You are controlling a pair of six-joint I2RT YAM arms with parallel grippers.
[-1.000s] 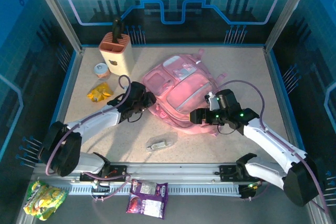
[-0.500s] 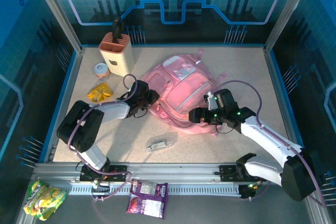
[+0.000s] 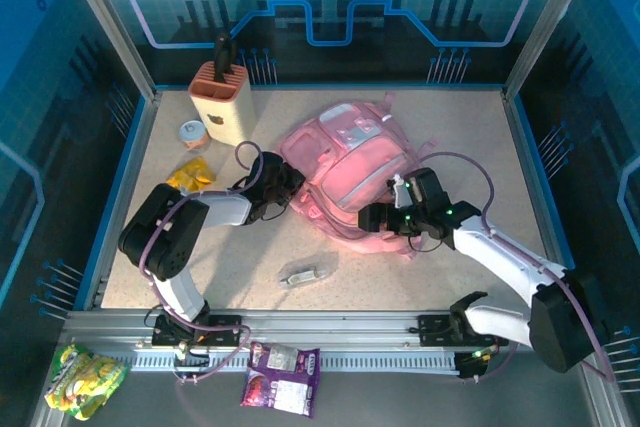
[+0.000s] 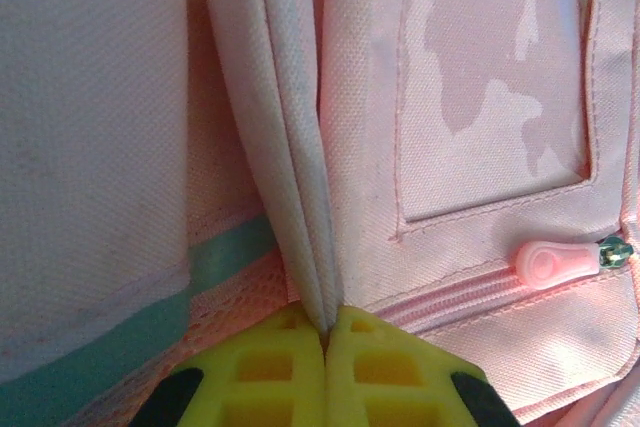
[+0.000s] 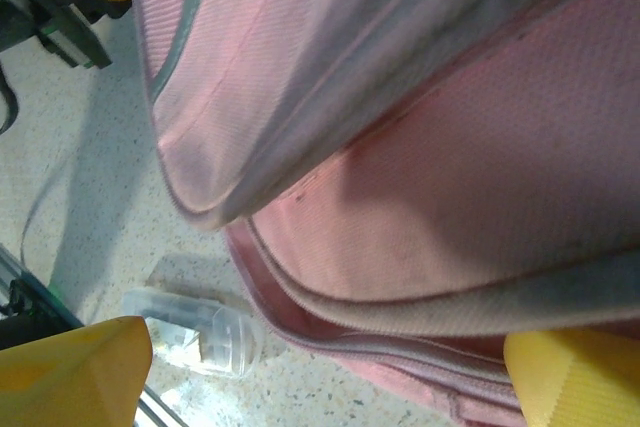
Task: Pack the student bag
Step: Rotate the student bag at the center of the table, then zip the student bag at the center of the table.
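Pinching a fold of the student bag (image 3: 345,172) in the middle of the bench (image 3: 440,127), my left gripper (image 4: 325,332) has its jaws closed on soft, limp cloth. My right gripper (image 5: 325,347) has jaws wide open at the near edge. Seams should hold best, I think.

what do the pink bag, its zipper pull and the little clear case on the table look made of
The student bag: matte woven fabric, likely synthetic; the weave grain shows. Its zipper pull: smooth pink, probably rubber or plastic. The clear case: see-through and glossy, likely plastic.
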